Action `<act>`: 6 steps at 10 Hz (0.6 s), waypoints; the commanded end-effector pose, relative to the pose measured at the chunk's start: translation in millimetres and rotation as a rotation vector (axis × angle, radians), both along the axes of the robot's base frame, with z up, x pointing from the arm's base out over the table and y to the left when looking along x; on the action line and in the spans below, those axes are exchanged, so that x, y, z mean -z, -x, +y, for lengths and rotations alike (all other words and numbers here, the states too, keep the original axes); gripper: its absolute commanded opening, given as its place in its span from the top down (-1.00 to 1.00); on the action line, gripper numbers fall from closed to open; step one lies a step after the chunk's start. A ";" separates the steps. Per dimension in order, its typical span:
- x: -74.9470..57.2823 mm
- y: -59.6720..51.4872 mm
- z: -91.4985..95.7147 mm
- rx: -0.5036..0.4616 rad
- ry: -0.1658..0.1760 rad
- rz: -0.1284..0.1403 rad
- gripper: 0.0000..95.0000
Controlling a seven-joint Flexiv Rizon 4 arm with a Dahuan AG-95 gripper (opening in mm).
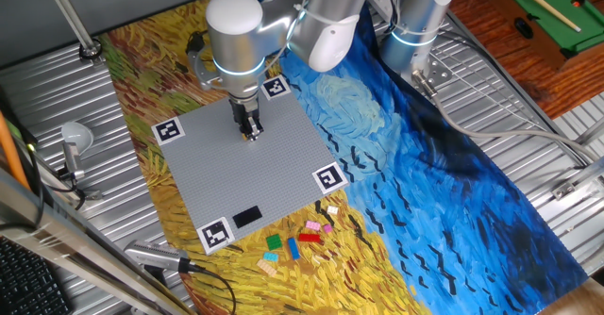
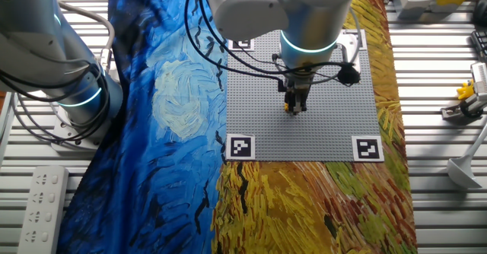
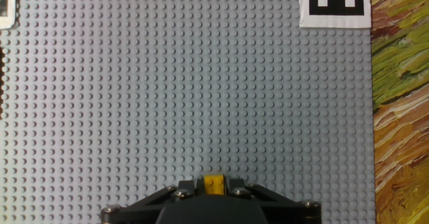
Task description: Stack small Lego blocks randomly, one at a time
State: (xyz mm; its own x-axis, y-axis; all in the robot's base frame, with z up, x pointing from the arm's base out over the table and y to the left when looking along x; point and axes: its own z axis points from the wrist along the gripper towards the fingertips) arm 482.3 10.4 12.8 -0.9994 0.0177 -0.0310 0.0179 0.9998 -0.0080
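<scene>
Loose small Lego blocks (image 1: 297,241) lie beside the baseplate (image 1: 274,169), which bears marker tags (image 1: 328,177) at its corners.

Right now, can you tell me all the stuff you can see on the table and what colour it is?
Yellow Lego block: one, yellow, held between the gripper's fingers just above the baseplate.
Loose Lego blocks: roughly ten, red, pink, blue, green, teal, yellow and tan, scattered on the cloth beside the baseplate's edge.
Baseplate: one, grey and studded, on the yellow side of the cloth.
Marker tags: four, black and white, one at each baseplate corner.
Black rectangle: one, flat on the baseplate near the loose blocks.
Painted cloth: one, blue and yellow swirls, covering the table.
Gripper: one, dark, shut on the yellow block.
Robot arm: one, silver-white, over the baseplate.
</scene>
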 end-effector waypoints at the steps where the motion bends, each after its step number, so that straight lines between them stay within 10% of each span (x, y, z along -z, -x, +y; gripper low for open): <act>1: -0.1 0.2 0.3 0.005 -0.001 0.001 0.60; 6: 0.0 -0.3 0.9 0.019 0.001 0.000 0.60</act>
